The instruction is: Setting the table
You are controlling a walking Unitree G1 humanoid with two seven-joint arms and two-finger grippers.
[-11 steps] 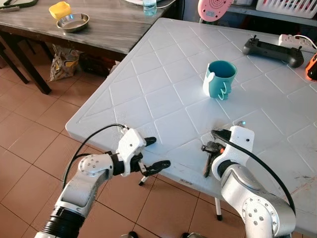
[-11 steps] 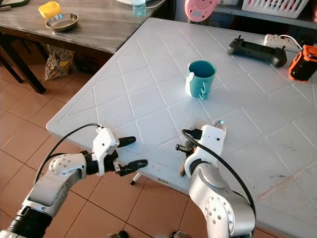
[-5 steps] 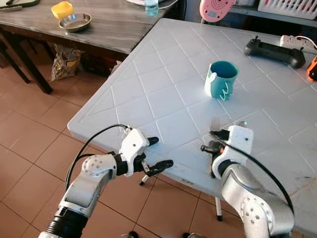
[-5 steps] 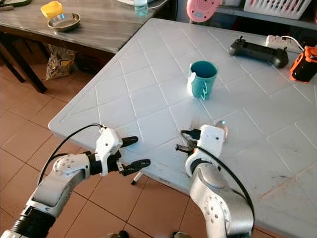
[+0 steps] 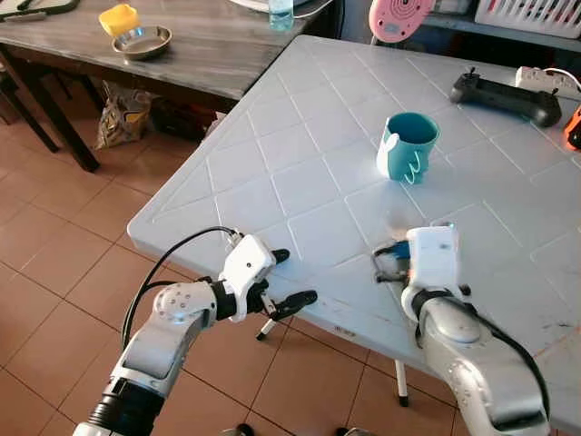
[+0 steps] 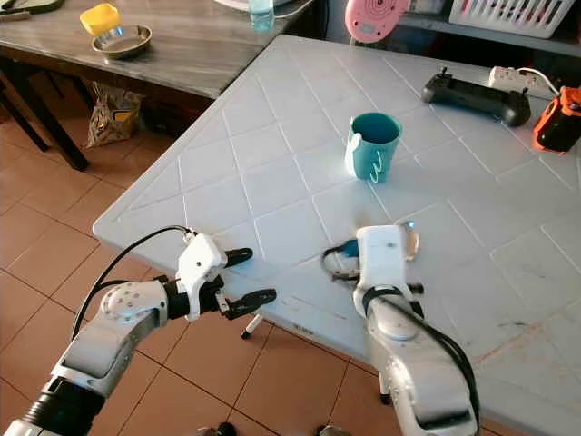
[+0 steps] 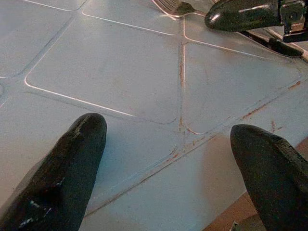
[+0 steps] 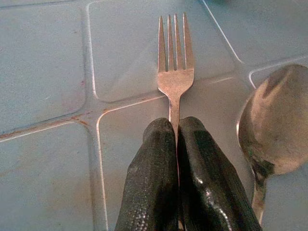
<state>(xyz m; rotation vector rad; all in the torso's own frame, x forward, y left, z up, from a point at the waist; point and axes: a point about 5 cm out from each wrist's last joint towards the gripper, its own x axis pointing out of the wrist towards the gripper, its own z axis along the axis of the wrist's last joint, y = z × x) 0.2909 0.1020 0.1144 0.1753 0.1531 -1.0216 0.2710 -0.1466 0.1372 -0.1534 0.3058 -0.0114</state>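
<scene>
At the near edge of the white counter (image 5: 300,173) I've got the right end effector (image 8: 175,144) pinched tight on the handle of a fork (image 8: 175,72), tines pointing away and lying flat against the surface; a spoon (image 8: 272,130) lies just beside it, bowl up, apart from the fork. From the head cameras the right wrist covers both pieces, so I'm reading them off the wrist camera. The left end effector (image 5: 280,280) hovers at the counter's edge with its fingers spread wide, holding nothing.

Progress, as I judge it: early to middling. The teal mug (image 5: 406,145) stands upright farther in on the counter, the cutlery is down near the front, but I see no plate, and the fork is not yet released. I can't tell whether this is its final spot.

Containers: I can't tell if anything is inside the mug. On the dark wooden table (image 5: 182,45) off to the left sits a metal bowl (image 5: 142,41), nothing visible inside, with a yellow object (image 5: 118,16) touching its far rim
</scene>
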